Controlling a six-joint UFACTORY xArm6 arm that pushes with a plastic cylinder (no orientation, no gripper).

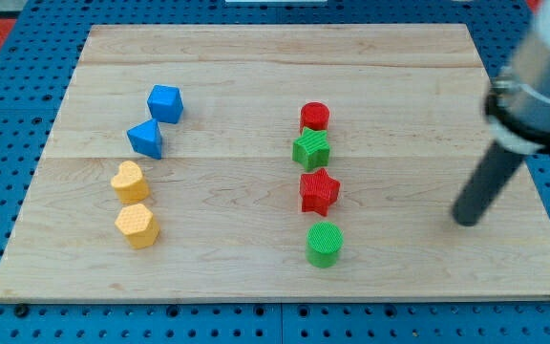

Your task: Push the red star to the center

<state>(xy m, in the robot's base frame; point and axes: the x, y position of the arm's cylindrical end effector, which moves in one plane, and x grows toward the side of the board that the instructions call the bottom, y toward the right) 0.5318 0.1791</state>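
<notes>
1. The red star (319, 191) looks light, rigid and likely to slide easily; with no fingers to clench, it can only be nudged on a flat side
2. It is a small ridged red block
3. It sits right of the table (256, 268) centre, between green star (311, 149) and green cylinder (325, 245)
4. My tip (465, 220) rests well to its right

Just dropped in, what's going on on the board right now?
My tip rests on the wooden board near the view's right edge, touching nothing. The red star sits well to its left in a column, between the green star above and the green cylinder below. It has not been pushed yet.
</notes>
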